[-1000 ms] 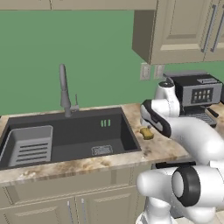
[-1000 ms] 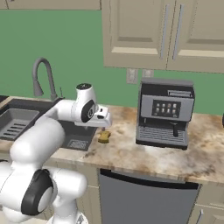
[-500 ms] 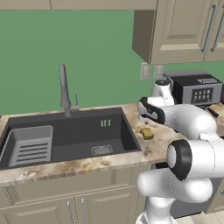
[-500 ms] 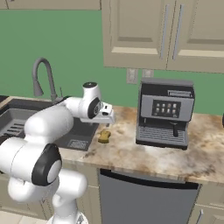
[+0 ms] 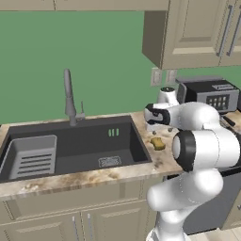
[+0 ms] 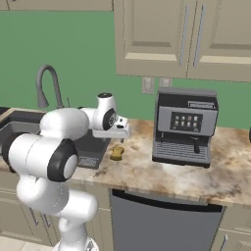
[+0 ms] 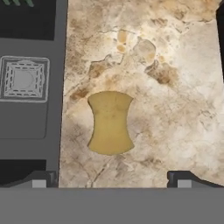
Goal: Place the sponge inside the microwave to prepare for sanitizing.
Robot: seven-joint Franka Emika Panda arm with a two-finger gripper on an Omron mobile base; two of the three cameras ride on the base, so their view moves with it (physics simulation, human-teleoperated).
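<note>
The pincer (image 7: 111, 178) hangs with its jaws wide apart above the sponge (image 7: 110, 123), which lies on the desk (image 7: 175, 87) just beside the sink (image 5: 70, 146). The pickup is in hand; next comes a straight descent and closing on it.

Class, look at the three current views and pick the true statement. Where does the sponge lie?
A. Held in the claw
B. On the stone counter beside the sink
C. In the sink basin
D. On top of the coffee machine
B: the sponge lies flat on the speckled counter next to the sink edge, below the open claw, which is not touching it.
</note>
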